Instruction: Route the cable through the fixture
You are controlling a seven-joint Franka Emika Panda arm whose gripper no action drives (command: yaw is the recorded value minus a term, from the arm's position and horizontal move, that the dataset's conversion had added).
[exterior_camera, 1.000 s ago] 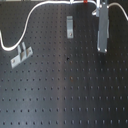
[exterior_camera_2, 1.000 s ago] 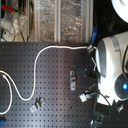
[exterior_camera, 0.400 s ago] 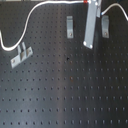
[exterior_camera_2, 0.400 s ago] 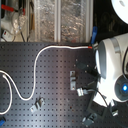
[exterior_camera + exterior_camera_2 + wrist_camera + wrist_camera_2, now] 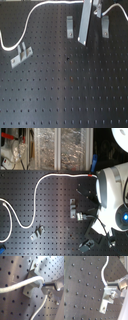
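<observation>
**My pincer carries the cable up to a clip at the far edge of the board**

I am working over a black perforated board [image 5: 60,90] that fills the first exterior view. Its grid of holes is there so fixtures can be bolted down wherever needed. Three small metal clips stand on it: one near the first exterior view's left [image 5: 21,55], one in the upper middle [image 5: 70,26], and one at the upper right [image 5: 105,26]. Each stands upright, I judge, so that a cord can be dropped into its slot.

The cable [image 5: 35,203] is long, thin and white. In the second exterior view it loops from the second exterior view's left edge, rises across the board and runs to my white arm [image 5: 112,190], with a short red band [image 5: 90,174] just where it meets the arm.

In the first wrist view, the cable [image 5: 20,284] curves across the face of a grey clip [image 5: 31,279], touching it, then bends and trails away. My pincer [image 5: 51,287] sits just beside that bend. It looks clenched on the cable partway along, so I can steer the cord into the slot. I judge the cable lies against the clip, not yet seated.
</observation>
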